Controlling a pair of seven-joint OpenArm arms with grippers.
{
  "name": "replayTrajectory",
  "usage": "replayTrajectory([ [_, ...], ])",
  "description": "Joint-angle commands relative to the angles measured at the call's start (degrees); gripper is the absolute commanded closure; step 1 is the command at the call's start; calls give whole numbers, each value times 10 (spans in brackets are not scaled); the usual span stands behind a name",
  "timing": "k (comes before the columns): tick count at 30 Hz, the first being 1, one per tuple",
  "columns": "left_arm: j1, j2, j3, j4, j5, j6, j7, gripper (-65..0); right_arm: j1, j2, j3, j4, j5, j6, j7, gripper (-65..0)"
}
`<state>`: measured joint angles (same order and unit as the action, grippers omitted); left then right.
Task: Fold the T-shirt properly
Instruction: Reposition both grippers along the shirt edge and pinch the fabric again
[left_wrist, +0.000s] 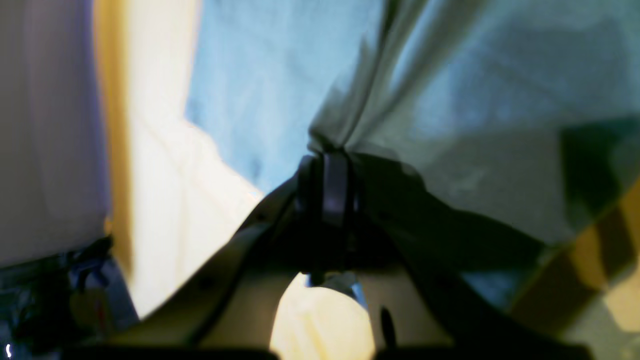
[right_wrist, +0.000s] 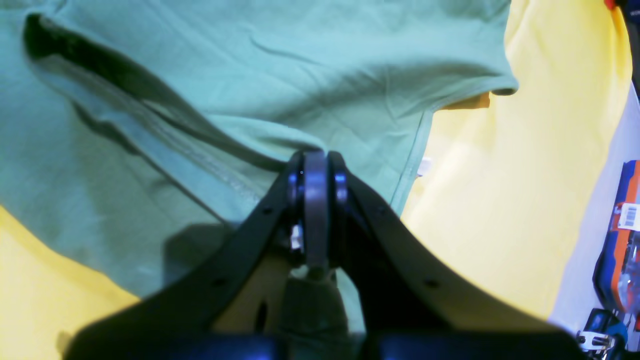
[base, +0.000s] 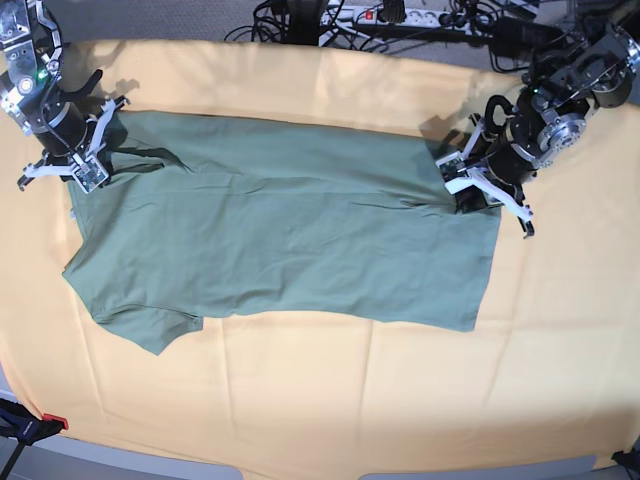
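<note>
The sage-green T-shirt (base: 280, 230) lies spread across the yellow-orange table cloth (base: 350, 400), its sleeves toward the left of the base view. My left gripper (base: 458, 188) is at the shirt's far right corner, shut on a pinch of the fabric, which rises from its tips in the left wrist view (left_wrist: 326, 155). My right gripper (base: 92, 168) is at the shirt's far left corner by the sleeve, shut on a gathered fold, as the right wrist view (right_wrist: 316, 159) shows. The shirt fills most of both wrist views (left_wrist: 450, 100) (right_wrist: 250, 75).
Cables and a power strip (base: 400, 15) lie beyond the table's back edge. A clamp (base: 30, 425) sits at the front left corner. An orange and blue object (right_wrist: 620, 235) stands off the table's edge in the right wrist view.
</note>
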<state>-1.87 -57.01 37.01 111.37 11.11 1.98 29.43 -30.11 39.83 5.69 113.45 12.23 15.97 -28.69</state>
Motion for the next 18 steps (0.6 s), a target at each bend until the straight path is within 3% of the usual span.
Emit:
replayTrajectory([
  [1,-8,-10,-7,7,9,29,2,0,3,9,6,6,-2,-13,14,0],
  [3,-8,-10,-7,7,9,55,6,0,3,9,6,6,-2,-12,17,0],
  [5,-8,-11,-7,7,9,55,6,0,3,9,6,6,-2,-23,17,0],
  [8,-8,-10,-7,7,9,40,6,0,3,9,6,6,-2,-38,22,0],
  [12,-8,-11,-7,7,9,-9,3,0,6,9,6,6,-5,-33,21,-11],
  [13,-8,-11,-7,7,9,-21,2,-26,9,9,6,6,-11,-36,21,-69],
  [16,-9,-13,-7,7,11,-47,-5,-187,21,10,6,6,-31,-54,11,-268],
  [18,-9,-16,-7,7,12,-59,-5,-293,31,10,6,6,-35,-54,-5,-324],
])
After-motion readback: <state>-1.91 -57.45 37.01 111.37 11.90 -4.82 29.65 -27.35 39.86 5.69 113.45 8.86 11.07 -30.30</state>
